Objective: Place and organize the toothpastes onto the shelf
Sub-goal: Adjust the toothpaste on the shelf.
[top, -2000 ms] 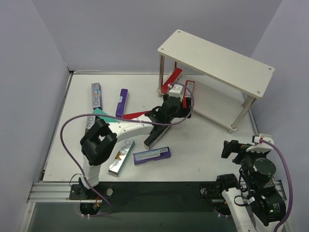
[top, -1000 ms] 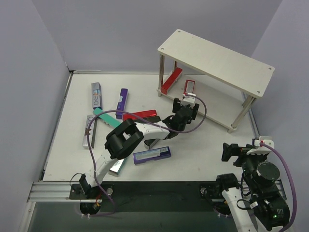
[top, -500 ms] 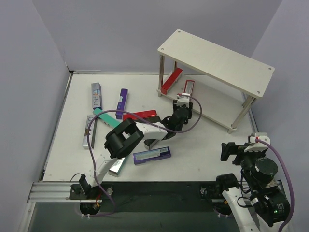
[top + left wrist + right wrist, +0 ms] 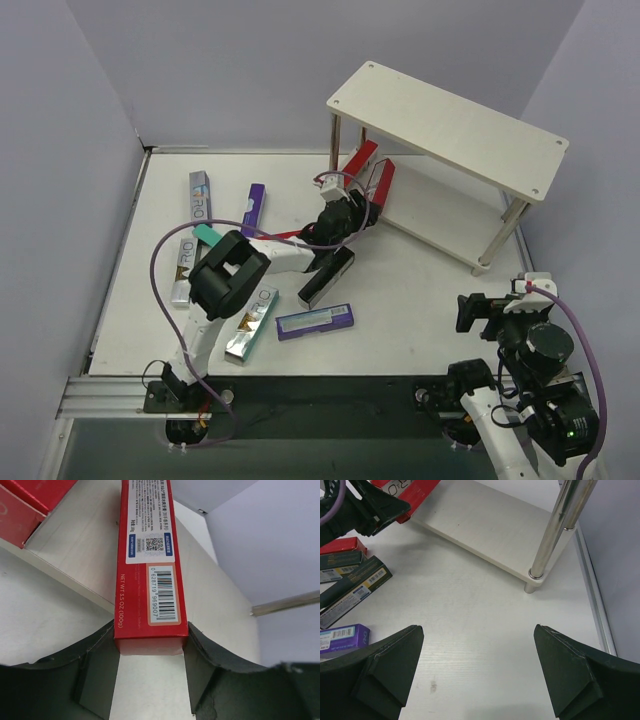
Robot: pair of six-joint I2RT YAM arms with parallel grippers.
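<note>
My left gripper [image 4: 352, 207] is shut on a red toothpaste carton [image 4: 381, 182], gripping its near end at the left front of the shelf [image 4: 450, 122]. In the left wrist view both jaws press the sides of this carton [image 4: 150, 580], which stretches away over the lower board [image 4: 85, 550]. A second red carton [image 4: 356, 160] lies on the lower board at its left end. Several more toothpastes lie on the table: purple [image 4: 253, 207], teal [image 4: 210, 235], red [image 4: 290, 238], black [image 4: 328, 275] and purple [image 4: 315, 320]. My right gripper [image 4: 477, 670] is open over bare table.
The shelf's front right leg [image 4: 560, 530] stands just ahead of my right gripper. Silver-faced cartons [image 4: 200, 198] [image 4: 183, 265] [image 4: 250, 322] lie at the left of the table. Grey walls close in the left and back. A purple cable [image 4: 165, 260] loops over the left arm.
My left gripper has shut on the red carton at the lower board and moved left with it, turning it. The right arm has barely shifted.
</note>
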